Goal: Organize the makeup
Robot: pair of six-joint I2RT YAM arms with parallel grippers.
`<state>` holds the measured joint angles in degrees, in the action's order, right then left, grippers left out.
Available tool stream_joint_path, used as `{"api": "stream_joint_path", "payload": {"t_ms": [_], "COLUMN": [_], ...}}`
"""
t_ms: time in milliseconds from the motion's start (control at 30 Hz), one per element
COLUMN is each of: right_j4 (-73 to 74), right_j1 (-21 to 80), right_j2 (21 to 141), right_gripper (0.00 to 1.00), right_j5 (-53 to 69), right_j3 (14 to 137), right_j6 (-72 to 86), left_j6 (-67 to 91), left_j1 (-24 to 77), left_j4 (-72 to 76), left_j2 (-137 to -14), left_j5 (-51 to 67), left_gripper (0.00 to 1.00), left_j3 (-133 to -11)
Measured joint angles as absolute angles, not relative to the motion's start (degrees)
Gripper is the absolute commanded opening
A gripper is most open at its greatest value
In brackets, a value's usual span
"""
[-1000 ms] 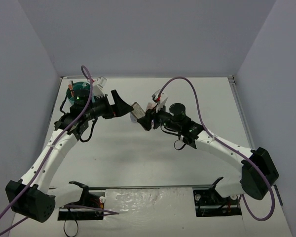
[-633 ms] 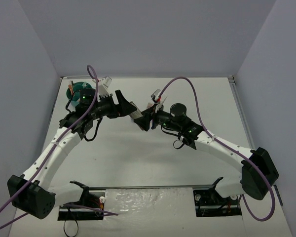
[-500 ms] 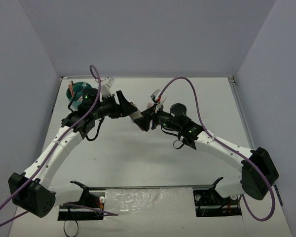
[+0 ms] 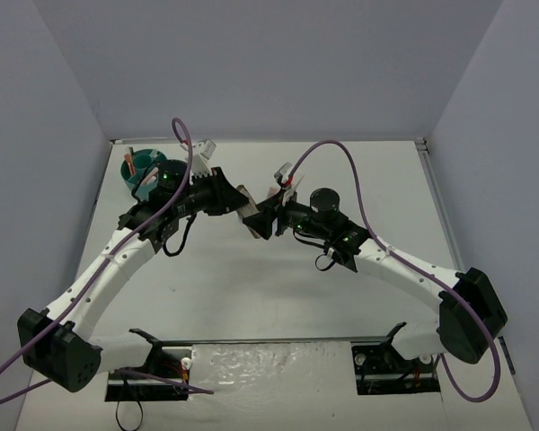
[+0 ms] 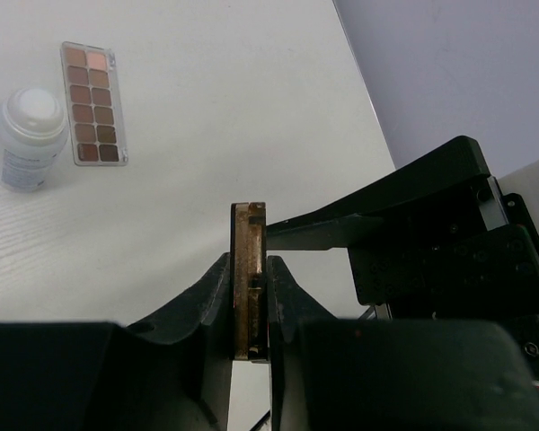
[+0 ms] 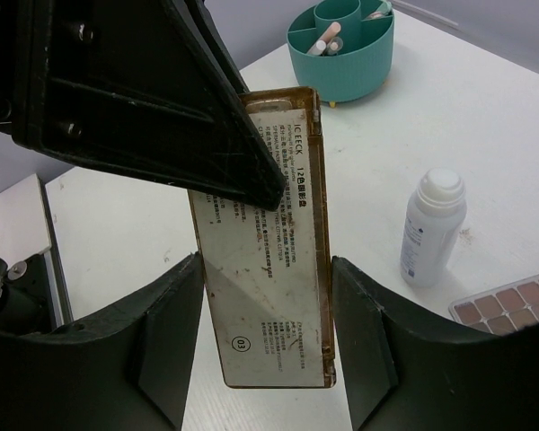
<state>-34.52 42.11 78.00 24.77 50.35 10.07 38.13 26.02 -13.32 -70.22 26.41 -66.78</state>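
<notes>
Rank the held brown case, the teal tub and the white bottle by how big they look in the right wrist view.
1. the held brown case, largest by far, though it is also nearest the camera
2. the teal tub
3. the white bottle, about as tall as the tub looks but much narrower

We are looking down on a white desk [image 4: 251,296] that is spanning the space between plain, pale grey panels. A back wall [image 4: 269,63] is rising at the far edge, while a left wall [image 4: 27,180] and a right wall [image 4: 512,162] are closing in the sides. Soft, even light is falling throughout.
</notes>
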Motion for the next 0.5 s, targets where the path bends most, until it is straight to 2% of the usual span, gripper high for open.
{"api": "stream_joint_path", "payload": {"t_ms": [100, 200, 233, 267, 333, 500], "right_j4": [-34.5, -34.5, -34.5, -34.4, -33.6, -29.9], "right_j1": [42.1, 42.1, 42.1, 42.1, 42.1, 42.0], "right_j2": [78.0, 78.1, 78.1, 78.1, 78.1, 78.1], "right_gripper": [0.44, 0.66, 0.78, 0.86, 0.98, 1.0], "right_j5": [24.8, 24.7, 24.7, 24.5, 24.2, 22.0], "right_j3": [50.3, 50.3, 50.3, 50.3, 50.4, 50.8], "right_j6": [10.0, 9.9, 9.9, 10.1, 9.4, 8.2], "left_j6": [37.7, 37.4, 37.2, 36.8, 36.0, 32.8], "left_j1": [26.2, 26.3, 26.3, 26.4, 26.5, 26.4], "left_j4": [-13.5, -13.6, -13.7, -14.0, -14.6, -18.4], "left_j2": [-70.2, -70.2, -70.2, -70.2, -70.2, -70.3], "left_j5": [25.9, 25.5, 25.4, 25.2, 23.8, 18.3], "left_gripper": [0.0, 0.0, 0.0, 0.0, 0.0, 0.0], "left_j3": [-66.8, -66.9, -67.0, -67.0, -67.3, -69.5]}}
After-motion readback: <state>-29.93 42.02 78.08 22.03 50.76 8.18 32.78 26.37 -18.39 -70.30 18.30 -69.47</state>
